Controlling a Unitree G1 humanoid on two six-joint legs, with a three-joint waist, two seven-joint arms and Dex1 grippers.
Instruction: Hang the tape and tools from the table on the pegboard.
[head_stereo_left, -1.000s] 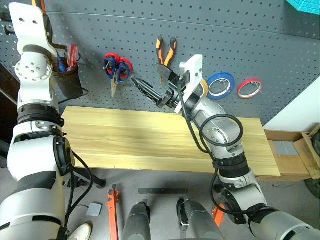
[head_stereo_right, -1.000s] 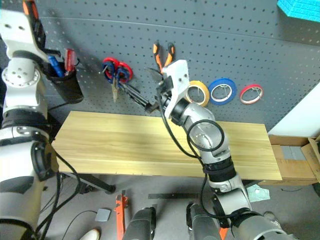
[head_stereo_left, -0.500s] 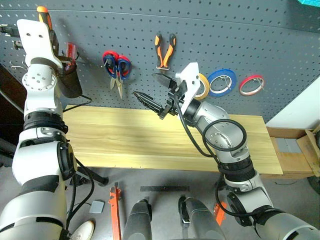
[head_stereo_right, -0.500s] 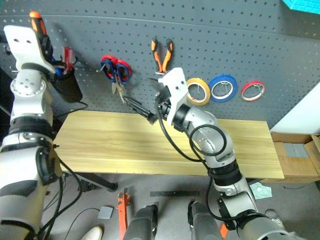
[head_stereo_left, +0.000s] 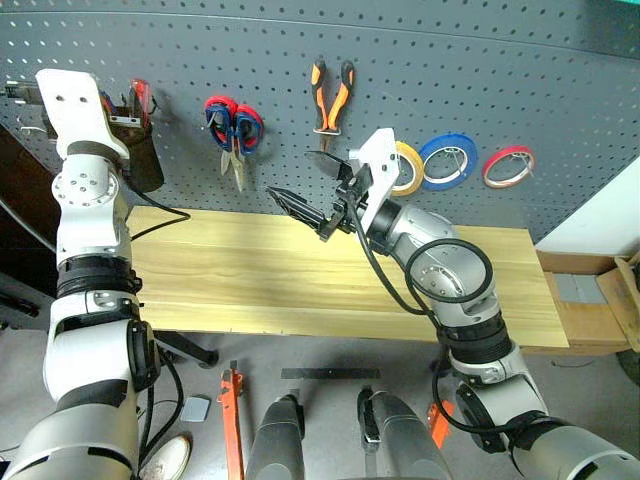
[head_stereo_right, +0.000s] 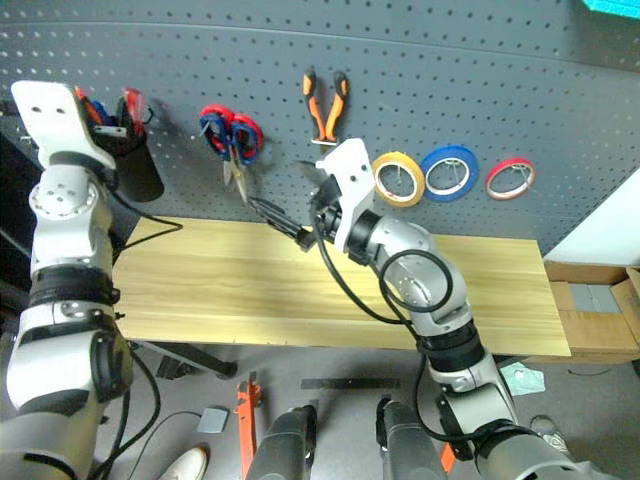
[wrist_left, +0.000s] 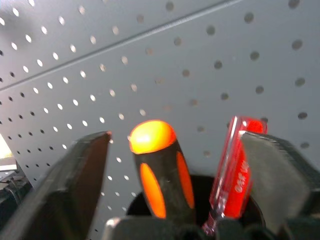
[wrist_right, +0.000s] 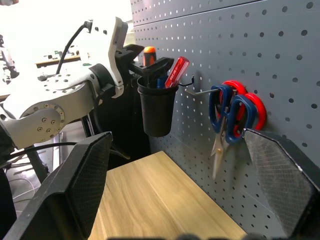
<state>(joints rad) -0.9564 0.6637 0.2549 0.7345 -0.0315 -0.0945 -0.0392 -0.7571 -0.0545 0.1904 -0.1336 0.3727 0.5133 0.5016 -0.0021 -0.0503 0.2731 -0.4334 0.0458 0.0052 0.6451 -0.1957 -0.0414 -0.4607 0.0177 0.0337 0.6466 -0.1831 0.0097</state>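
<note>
Up high, left tool (wrist_left: 170, 165) straddling orange-handled screwdriver (wrist_left: 157, 165)

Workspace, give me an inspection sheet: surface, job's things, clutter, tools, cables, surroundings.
Surface: table bare.
Job's things: yellow tape, pliers, blue-handled scissors hang on the pegboard; orange screwdriver stands in the black cup.
Clutter: red scissors, blue tape, red tape, red screwdriver.
Tools: left tool open around the orange screwdriver; right tool open, empty.
Cables: black cable over the table's corner.
Surroundings: cardboard boxes beside the table.
</note>
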